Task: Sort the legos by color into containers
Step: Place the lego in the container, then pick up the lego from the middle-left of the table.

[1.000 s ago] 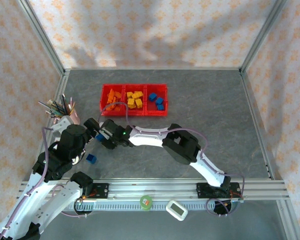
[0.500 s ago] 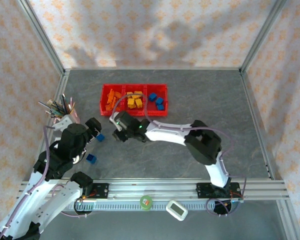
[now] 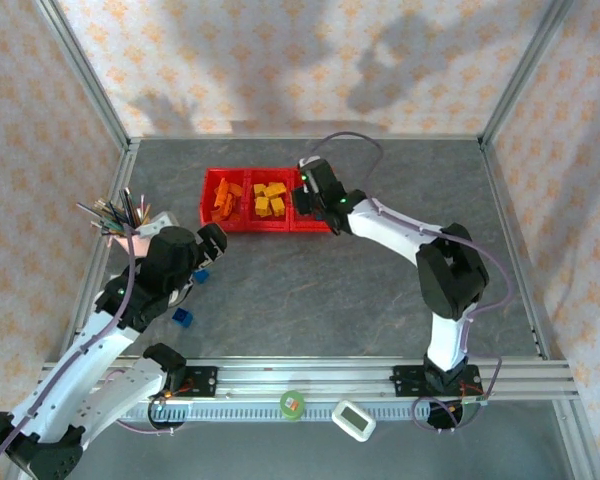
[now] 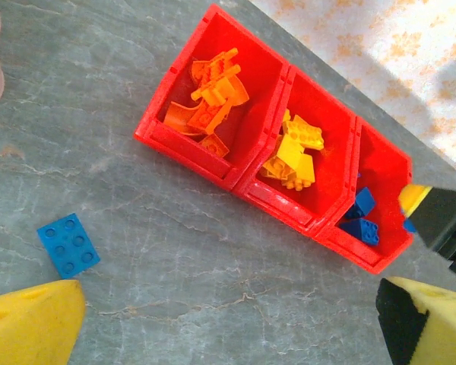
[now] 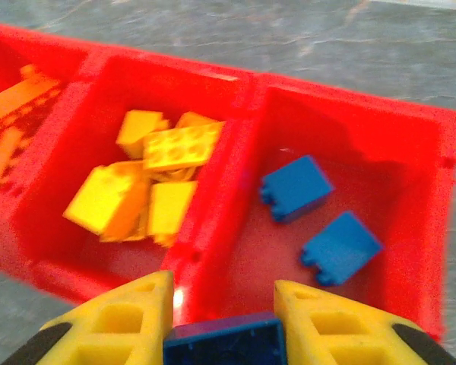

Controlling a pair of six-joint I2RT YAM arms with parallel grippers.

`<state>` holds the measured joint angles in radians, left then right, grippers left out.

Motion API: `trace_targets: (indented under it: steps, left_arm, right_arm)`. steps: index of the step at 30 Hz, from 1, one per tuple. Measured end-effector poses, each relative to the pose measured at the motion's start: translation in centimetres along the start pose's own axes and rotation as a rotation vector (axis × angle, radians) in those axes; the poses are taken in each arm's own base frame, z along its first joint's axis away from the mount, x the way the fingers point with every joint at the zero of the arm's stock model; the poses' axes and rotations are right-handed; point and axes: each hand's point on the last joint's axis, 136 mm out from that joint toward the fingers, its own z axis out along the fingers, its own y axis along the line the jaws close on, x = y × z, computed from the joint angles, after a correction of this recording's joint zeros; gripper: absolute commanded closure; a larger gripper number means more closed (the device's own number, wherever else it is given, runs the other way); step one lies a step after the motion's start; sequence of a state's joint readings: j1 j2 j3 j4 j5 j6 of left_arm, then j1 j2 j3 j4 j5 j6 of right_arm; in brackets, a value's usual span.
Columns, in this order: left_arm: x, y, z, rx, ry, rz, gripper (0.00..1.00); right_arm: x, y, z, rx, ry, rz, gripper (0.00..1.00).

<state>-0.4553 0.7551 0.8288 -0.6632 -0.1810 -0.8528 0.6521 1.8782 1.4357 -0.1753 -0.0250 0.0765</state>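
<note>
Top external view takes in the grey counter (image 3: 380, 290) with both arms reaching out over it. The right arm (image 3: 450, 270) stretches far across to the containers (image 3: 245, 228), three red bins joined in a row near the back wall. The left arm (image 3: 130, 300) bends over the near left part of the counter, beside a pink pencil cup (image 3: 130, 222).

The right end effector (image 3: 315, 192) hangs above the right-hand bin. From its own wrist I can see its jaws pinched on a blue brick (image 5: 222, 344), held just over that bin's near wall. The left end effector (image 4: 228, 323) stands wide, with nothing between its yellow fingers (image 4: 30, 327).

Inside the bins the legos lie sorted: orange pieces (image 4: 209, 91) on the left, yellow blocks (image 5: 152, 182) in the middle, three blue cubes (image 5: 295, 188) on the right. Two loose blue bricks sit on the counter by the left arm. One (image 3: 183, 317) is nearer the bases. The other (image 4: 68, 243) lies flat, studs up, close to the left end effector and well apart from the containers.
</note>
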Motion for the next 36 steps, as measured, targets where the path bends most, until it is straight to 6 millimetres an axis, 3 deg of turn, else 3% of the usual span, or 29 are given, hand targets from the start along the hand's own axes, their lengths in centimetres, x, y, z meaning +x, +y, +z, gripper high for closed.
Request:
trace_targets:
  steps: [4,9,16,20,26,30,36]
  left_arm:
    - [0.4,-0.2,0.5,0.003,0.016,0.014,0.00]
    - [0.5,-0.3,0.7,0.009,0.014,0.017,0.00]
    - [0.8,0.0,1.2,-0.011,0.024,0.025,0.00]
    - [1.0,0.4,1.4,-0.028,0.023,0.029,0.00]
    - [1.6,1.8,2.0,-0.083,0.023,0.039,0.00]
    - [2.6,3.0,2.8,-0.128,0.040,0.038,0.00]
    - [4.3,6.2,4.8,-0.260,0.087,0.047,0.01]
  right_arm:
    - [-0.5,-1.8,2.4,0.061,0.000,0.018,0.71]
    - [0.5,-2.6,5.2,0.100,0.034,0.021,0.54]
    - [0.1,-2.3,5.1,0.095,0.037,0.016,0.41]
    - [-0.4,-2.1,3.5,0.081,0.020,0.018,0.37]
    - [0.7,0.4,-2.2,-0.018,-0.006,0.019,0.28]
    - [3.1,3.3,-5.4,-0.134,-0.004,0.026,0.21]
    - [8.4,6.4,-7.5,-0.290,0.052,0.034,0.11]
